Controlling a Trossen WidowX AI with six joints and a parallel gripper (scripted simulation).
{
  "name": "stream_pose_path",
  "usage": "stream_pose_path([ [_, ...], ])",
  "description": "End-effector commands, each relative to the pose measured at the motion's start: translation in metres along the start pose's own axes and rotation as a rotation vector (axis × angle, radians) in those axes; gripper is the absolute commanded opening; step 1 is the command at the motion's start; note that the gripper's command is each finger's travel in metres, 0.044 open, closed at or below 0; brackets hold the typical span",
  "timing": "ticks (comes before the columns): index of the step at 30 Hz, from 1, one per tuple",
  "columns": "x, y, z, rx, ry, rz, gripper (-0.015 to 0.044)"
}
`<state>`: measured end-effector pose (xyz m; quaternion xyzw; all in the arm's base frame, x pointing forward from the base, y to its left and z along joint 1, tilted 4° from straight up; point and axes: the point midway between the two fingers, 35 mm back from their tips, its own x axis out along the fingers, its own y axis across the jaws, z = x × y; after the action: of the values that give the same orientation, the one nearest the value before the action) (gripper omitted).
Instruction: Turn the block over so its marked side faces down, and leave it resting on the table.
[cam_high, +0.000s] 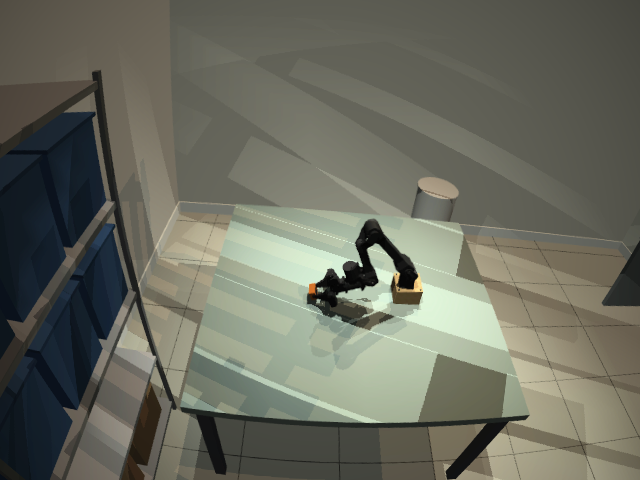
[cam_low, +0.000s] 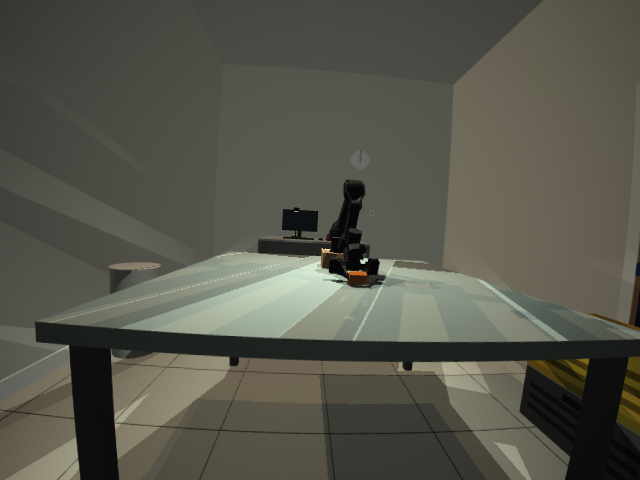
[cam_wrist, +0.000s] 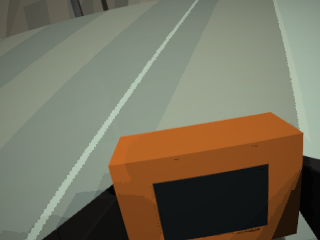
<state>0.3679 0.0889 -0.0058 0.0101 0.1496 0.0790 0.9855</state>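
The orange block (cam_high: 312, 289) (cam_low: 357, 279) (cam_wrist: 210, 137) is between the two black fingers of my gripper (cam_high: 316, 291) (cam_low: 356, 276) (cam_wrist: 206, 180). The gripper is shut on it, with one finger at each end. The wrist view shows the block's dark rectangular mark (cam_wrist: 212, 200) on the broad side that faces back toward the wrist camera. The block is low over the table (cam_high: 361, 392) (cam_low: 258, 320) (cam_wrist: 75, 110), at or just above its surface; whether it touches cannot be told. Its underside is hidden.
The arm reaches from its wooden base block (cam_high: 407, 295) (cam_low: 326, 258), low and nearly level at the wrist. A shelf rack with blue bins (cam_high: 25, 237) stands beyond the table's left edge in the top view. A round grey bin (cam_high: 434, 201) (cam_low: 134, 279) stands on the floor beside the table.
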Motion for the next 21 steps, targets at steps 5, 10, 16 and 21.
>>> stream_pose_path([
  [5, -0.0002, -0.0007, 0.0010, -0.005, -0.005, -0.005, 0.0368],
  [10, -0.0002, -0.0007, 0.0010, -0.005, -0.005, -0.005, 0.0440],
  [16, -0.0002, -0.0007, 0.0010, -0.005, -0.005, -0.005, 0.0440],
  [21, -0.0002, -0.0007, 0.0010, -0.005, -0.005, -0.005, 0.0440],
])
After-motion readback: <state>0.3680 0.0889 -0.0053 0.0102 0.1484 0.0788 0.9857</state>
